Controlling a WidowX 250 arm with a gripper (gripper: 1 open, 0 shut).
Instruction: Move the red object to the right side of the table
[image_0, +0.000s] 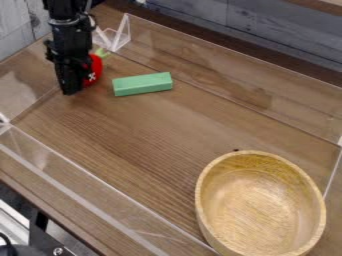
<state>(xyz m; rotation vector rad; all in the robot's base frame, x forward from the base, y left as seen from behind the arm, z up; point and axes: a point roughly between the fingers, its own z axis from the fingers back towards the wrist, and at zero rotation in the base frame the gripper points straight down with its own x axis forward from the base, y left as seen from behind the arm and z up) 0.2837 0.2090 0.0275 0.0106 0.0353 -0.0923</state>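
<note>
While the gripper points straight down at the far left of the table, your red object sits right against it, on its right flank as the camera sees it, partly hidden behind the black fingers. The jaws are drawn fully together, and they appear to pinch the little fruit at its left edge; you cannot see from this view how much of it lies between the pads, so treat the hold as shallow. The fruit is round, so it has no long axis to line up with; what matters is that it lies at the hand itself and that the whole journey runs rightward across the picture.

Just to the right of the fruit, close but apart from it, lies the green block, flat, with its long side running left to right and tilted a little. It sits squarely in the straight path, so you need to lift over it or pass on the near side of it.

Beyond the block the wood is bare across the middle. The wooden bowl fills the near right corner, so the free room on the right side is the far right, between the bowl and the clear back wall. Low acrylic walls close every edge; mind the one immediately left of the hand and the one on the right.
</note>
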